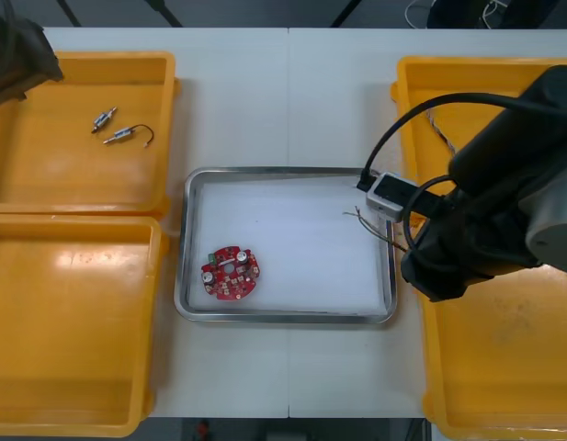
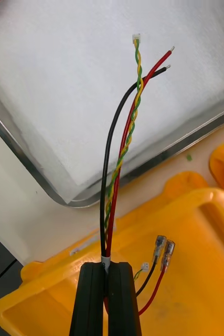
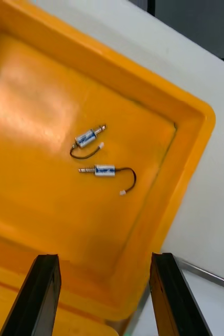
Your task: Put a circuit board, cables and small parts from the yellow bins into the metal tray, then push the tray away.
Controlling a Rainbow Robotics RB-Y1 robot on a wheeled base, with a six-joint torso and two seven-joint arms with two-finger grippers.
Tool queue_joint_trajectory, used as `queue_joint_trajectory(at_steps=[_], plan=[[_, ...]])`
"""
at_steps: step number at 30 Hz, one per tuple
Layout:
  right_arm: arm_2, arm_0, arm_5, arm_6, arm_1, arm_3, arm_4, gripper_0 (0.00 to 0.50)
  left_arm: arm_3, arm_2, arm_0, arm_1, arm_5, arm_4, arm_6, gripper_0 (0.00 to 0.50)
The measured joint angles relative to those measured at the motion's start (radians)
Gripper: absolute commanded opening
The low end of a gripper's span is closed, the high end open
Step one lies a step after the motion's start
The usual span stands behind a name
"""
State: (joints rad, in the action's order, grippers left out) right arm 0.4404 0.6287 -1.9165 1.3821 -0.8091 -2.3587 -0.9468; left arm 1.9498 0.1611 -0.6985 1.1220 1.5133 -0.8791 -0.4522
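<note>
Our right jaws were shut tight on a bunch of cables (image 2: 117, 157): a black one, a red one and a twisted yellow and green one. The jaws held them near one end, over the yellow bin (image 2: 195, 294) just to the right of the metal tray (image 1: 283, 171). The long loose ends reached across the tray's right rim and over its white inside. We could not tell if they touched it. The short ends with little plugs hung beside the jaws, over the bin.

The round red circuit board (image 1: 231, 272) already lay inside the tray, near its front left corner.

We thought the step was to put the cables in the tray. To do it well, we needed to bring the jaws right over the tray, so the plug ends came too. Then we needed to go low and let go gently, so no cable landed on the rim or the worktop (image 1: 228, 92).

Our left jaws were wide open and held nothing. They hung above the far yellow bin (image 1: 44, 184) left of the tray, over two small metal parts (image 3: 96, 170)
</note>
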Motion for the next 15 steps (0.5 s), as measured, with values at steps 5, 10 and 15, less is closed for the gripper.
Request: queue_joint_trajectory(at_steps=[5, 10, 15], plan=[[0.149, 0.097, 0.015, 0.001, 0.057, 0.075, 0.051, 0.000, -0.138, -0.030, -0.001, 0.008, -0.088, -0.002, -0.221, 0.495], [0.280, 0.179, 0.061, 0.123, 0.121, 0.151, 0.111, 0.000, -0.260, -0.039, -0.013, 0.008, -0.168, 0.004, -0.243, 0.495], [0.360, 0.216, 0.104, 0.244, 0.180, 0.219, 0.169, 0.000, -0.364, -0.039, -0.020, 0.008, -0.269, 0.005, -0.262, 0.493]])
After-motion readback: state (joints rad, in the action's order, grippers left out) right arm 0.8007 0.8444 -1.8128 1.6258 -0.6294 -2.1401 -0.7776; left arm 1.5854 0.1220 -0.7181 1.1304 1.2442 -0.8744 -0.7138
